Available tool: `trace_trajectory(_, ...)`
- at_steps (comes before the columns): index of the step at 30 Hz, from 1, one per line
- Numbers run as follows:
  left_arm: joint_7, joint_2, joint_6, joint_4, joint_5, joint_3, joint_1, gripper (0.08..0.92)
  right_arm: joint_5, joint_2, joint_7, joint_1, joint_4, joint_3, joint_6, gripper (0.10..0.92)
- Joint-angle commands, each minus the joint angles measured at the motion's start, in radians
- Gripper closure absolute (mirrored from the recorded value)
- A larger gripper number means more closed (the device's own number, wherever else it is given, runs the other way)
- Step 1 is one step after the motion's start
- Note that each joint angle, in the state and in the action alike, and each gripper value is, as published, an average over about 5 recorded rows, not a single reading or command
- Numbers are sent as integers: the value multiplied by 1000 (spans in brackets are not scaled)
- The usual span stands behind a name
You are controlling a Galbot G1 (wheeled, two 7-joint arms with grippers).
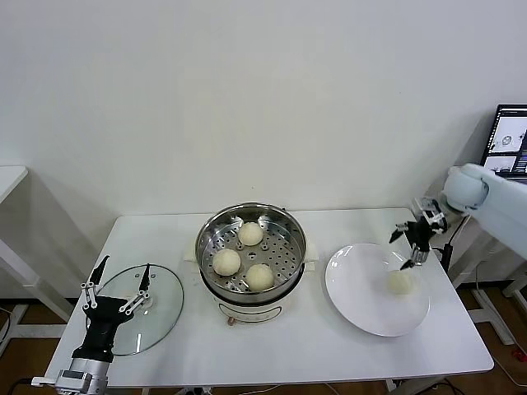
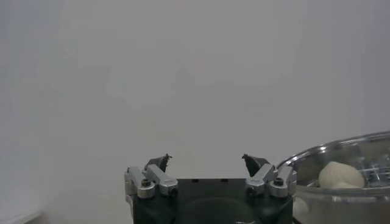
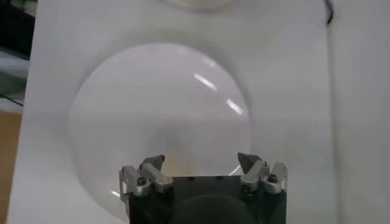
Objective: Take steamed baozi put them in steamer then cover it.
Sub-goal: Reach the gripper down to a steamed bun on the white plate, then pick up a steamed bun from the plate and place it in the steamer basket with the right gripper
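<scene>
Roughly left to right, as seen from the head camera:

Left gripper [image 1: 121, 280]: parked well above the table's near left corner, fingers spread and grasping nothing, tips pointing up. In its own wrist view [image 2: 206, 162] the two fingertips stand wide apart with only blank wall between them.

Cover [image 1: 140, 309]: clear glass lid lying flat on the table [image 1: 329, 346], directly under and just behind the left gripper. Its handle sits well below the gripper's right finger, not touching.

Steamer [image 1: 251, 251]: shiny pot on a white base, uncovered, to the right of the left gripper and well to the left of the right gripper. Its rim also shows at the edge of the left wrist view [image 2: 341, 161].

Steamed baozi in the steamer: three on the perforated tray, one at the back [image 1: 251, 234], one at front left [image 1: 226, 262], one at front right [image 1: 260, 276]. They lie near each other; contact unclear.

Plate [image 1: 362, 304]: flat, white, right of the steamer, beneath the right gripper. It fills about a third of the right wrist view [image 3: 164, 109].

Fourth baozi [image 1: 400, 282]: resting on the plate, just below the right gripper's fingertips, not held.

Right gripper [image 1: 414, 247]: hanging above the plate's right half, pointing down, fingers released and apart. Wrist view [image 3: 202, 161] confirms nothing between the tips.
</scene>
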Motion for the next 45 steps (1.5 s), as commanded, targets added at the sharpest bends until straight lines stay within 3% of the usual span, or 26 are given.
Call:
trace_trajectory(1,1,-2,-3,1,1,-2,3,177,-29,-8,29,-114,-43,25,-41,203)
trace_trajectory(22,0,0,-9,13,0,-12,7,177,-58,53,68,-167,-122,67,-30,208)
trace_trajectory(36,-1,1,-8,10,-1,-15,6,177,-49,42,65,-143,-88,70,-26,346)
trace_trajectory(45,-4,10,0,-10,-5,-5,-1,177,81,45,-83,167,11,-86,-25,383)
